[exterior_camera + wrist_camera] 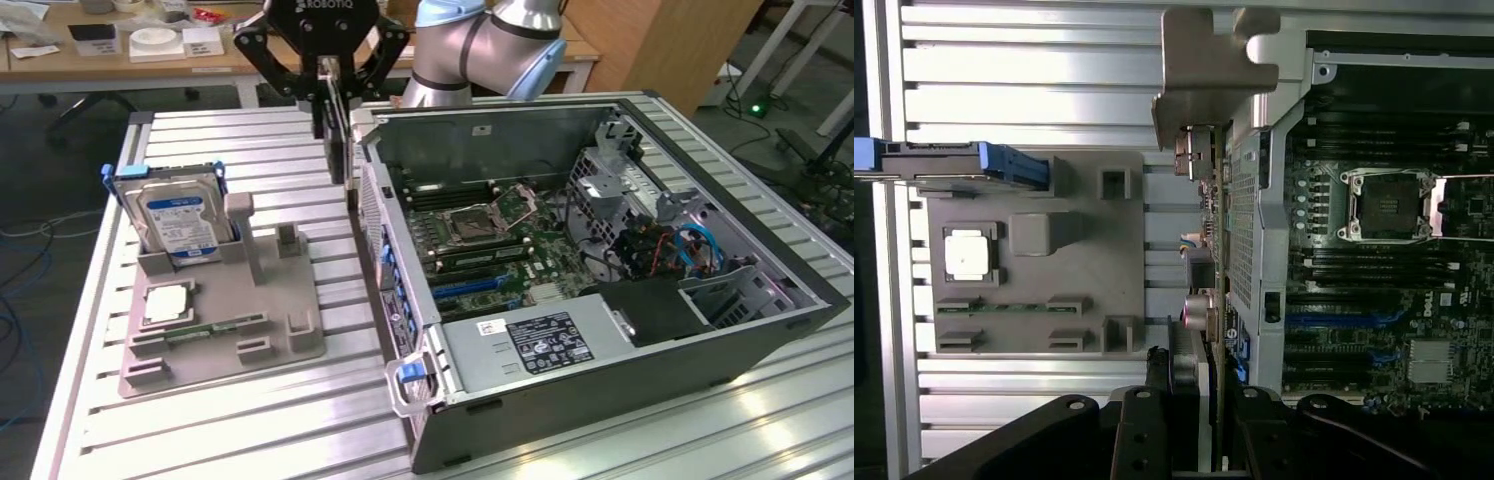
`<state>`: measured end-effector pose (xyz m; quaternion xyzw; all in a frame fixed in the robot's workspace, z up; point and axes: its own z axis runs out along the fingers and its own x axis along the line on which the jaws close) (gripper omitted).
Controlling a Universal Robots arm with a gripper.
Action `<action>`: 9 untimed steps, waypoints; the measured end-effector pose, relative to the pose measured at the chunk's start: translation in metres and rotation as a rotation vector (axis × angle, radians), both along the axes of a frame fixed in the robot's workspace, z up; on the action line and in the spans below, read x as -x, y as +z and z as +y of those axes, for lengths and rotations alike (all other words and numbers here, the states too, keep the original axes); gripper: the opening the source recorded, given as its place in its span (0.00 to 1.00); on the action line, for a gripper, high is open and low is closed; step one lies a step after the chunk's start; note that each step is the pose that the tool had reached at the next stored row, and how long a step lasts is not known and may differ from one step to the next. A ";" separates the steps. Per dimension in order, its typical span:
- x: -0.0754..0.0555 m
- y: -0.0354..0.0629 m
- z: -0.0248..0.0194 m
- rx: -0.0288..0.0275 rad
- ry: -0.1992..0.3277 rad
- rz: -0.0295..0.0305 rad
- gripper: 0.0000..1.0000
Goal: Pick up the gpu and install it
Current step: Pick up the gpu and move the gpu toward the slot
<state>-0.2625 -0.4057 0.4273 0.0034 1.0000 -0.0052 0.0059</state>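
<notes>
**Gpu clamped in the pincer, hanging just outside the computer case**

The pincer (334,92), marked ROBOTIQ, is clamped on the top edge of the gpu (335,140). The card's long axis lies level in the pincer, its flat face parallel to the wall of the computer case (627,400). It sits just outside that wall, on the side facing the grey tray (267,300), so the motherboard (494,240) lies across the rim from the card. The power supply's label (541,343) is too small to read.
</notes>
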 end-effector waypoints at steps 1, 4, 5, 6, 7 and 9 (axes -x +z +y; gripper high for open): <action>-0.001 0.0000 0.0000 0.0000 0.000 0.0000 0.28; -0.006 0.0000 0.0000 0.0000 0.000 0.0001 0.28; -0.007 0.0000 0.0000 0.0000 0.000 0.0000 0.28; -0.009 0.0000 0.0000 0.0000 0.000 0.0001 0.28; -0.011 0.0000 0.0000 0.0000 0.000 0.0000 0.28; -0.014 0.0000 0.0000 0.0000 0.000 0.0000 0.28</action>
